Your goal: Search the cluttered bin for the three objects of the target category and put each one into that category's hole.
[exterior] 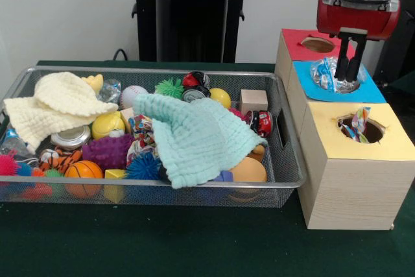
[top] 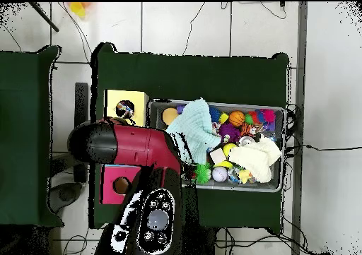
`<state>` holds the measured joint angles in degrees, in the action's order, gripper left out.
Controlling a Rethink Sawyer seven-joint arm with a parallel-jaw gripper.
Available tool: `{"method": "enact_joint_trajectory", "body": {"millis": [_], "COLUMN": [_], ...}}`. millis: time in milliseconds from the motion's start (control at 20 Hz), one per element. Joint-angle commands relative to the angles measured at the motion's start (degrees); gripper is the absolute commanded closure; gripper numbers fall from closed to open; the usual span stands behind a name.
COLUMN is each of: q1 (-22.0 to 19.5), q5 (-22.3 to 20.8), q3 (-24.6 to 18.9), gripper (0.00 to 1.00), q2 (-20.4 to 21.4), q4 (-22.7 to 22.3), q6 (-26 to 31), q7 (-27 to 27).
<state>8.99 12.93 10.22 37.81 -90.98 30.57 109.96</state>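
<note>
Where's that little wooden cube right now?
In the front view the wooden cube sits at the far right end of the mesh bin, behind the mint cloth, between the yellow ball and the boxes.

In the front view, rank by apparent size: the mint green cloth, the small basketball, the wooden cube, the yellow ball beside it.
1. mint green cloth
2. small basketball, though nearer the camera
3. wooden cube
4. yellow ball, partly hidden

Boxes (exterior: 353, 154) beside bin (exterior: 285, 160) (touching)

I see a dark green table (exterior: 194, 244) against a white wall (exterior: 65, 11), and pale floor tiles (top: 184, 26) crossed by cables (top: 194, 22).
</note>
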Motion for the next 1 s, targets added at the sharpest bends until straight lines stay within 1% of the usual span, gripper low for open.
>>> {"method": "enact_joint_trajectory", "body": {"millis": [50,100,150,350,600,750,1000], "q1": [-0.73,-0.71,-1.13,-0.31,-0.21,-0.6,0.47], "q5": [-0.43,-0.41,0.18,0.43,0.69,0.9,0.99], "q3": [-3.6,-3.87,-4.5,-4.3,-4.35,-5.01,-4.16], "gripper": [1.0,1.0,1.0,1.0,1.0,1.0,1.0], "q2": [-0.12,0.05,0.31,1.86,4.36,4.4,4.51], "q4": [-7.67,-8.46,-9.05,-12.23,-14.97,-15.7,-15.33], "q6": [-5.41,-6.02,-5.47,-6.33,-5.38,-6.19,-5.45], "q7": [9.09,9.08,8.92,9.71,9.19,8.99,9.83]}}
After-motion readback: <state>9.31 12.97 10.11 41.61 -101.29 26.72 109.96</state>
